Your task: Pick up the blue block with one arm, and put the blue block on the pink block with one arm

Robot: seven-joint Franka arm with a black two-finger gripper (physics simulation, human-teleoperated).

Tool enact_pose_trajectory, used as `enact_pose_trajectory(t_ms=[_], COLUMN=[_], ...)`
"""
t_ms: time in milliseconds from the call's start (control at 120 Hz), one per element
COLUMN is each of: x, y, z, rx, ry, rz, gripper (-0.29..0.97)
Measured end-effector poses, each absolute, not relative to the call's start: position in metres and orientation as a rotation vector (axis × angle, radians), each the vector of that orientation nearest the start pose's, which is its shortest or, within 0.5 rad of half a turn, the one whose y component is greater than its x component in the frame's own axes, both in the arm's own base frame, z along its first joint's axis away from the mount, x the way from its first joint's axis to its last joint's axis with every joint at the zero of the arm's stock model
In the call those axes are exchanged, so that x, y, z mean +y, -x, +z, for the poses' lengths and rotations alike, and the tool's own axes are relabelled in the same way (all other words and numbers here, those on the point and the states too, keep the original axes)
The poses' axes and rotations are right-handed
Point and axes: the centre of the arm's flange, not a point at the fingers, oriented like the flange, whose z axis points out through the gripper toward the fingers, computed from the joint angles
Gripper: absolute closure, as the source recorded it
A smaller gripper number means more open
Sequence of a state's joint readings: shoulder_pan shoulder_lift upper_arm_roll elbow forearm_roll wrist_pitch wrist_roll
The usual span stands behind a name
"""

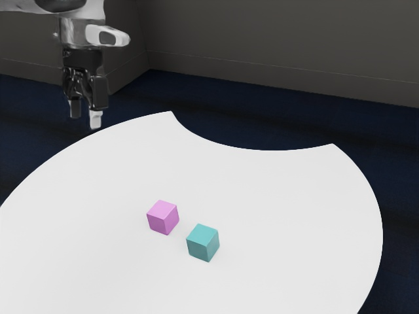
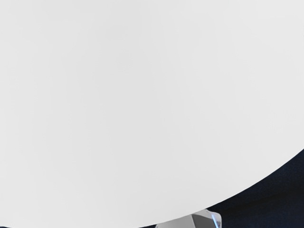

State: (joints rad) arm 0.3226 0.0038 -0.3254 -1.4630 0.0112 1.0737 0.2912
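A pink block (image 1: 162, 216) rests near the middle of the white table (image 1: 275, 196). Just to the exterior view's right of it, and a little nearer the front, sits the blue-green block (image 1: 203, 242), apart from the pink one by a small gap. My gripper (image 1: 86, 115) hangs high at the exterior view's upper left, above the table's far edge and well away from both blocks. Its fingers (image 1: 95, 118) point down with a gap between them and hold nothing. The wrist view looks down on bare white table surface (image 2: 142, 104).
The table is a white round top with a curved notch cut from its far edge (image 1: 242, 140). Dark blue floor (image 1: 275, 111) surrounds it, with a grey wall behind. In the wrist view a grey faceted piece (image 2: 199, 221) sits past the table's rim.
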Motion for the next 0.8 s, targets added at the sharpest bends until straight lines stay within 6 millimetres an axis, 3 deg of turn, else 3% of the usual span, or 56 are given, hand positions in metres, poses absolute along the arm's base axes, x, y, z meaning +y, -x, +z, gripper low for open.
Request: enact_pose_trajectory(t_ms=[200,233,292,333,383,458,525,583,658,692,800], x=[-0.003,-0.003,-0.002,-0.013,-0.049,-0.117,-0.136,-0.151,-0.161,-0.18,-0.217], y=[-0.524,-0.522,-0.505,-0.498,-0.493,-0.458,-0.444,-0.43,-0.431,-0.432,-0.435], z=[0.645,0.664,0.726,0.743,0.731,0.72,0.698,0.686,0.627,0.6,0.549], rx=[0.689,0.713,0.735,0.785,0.911,1.101,1.16,1.109,1.07,1.112,1.281], ry=[3.12,3.107,3.063,3.032,2.99,2.883,2.837,2.788,2.807,2.796,2.827], rz=[0.308,0.224,0.011,-0.047,0.0,0.054,0.117,0.13,0.245,0.293,0.379], gripper=[0.0,0.0,0.0,0.0,0.0,0.0,0.0,0.0,0.0,0.0,0.0])
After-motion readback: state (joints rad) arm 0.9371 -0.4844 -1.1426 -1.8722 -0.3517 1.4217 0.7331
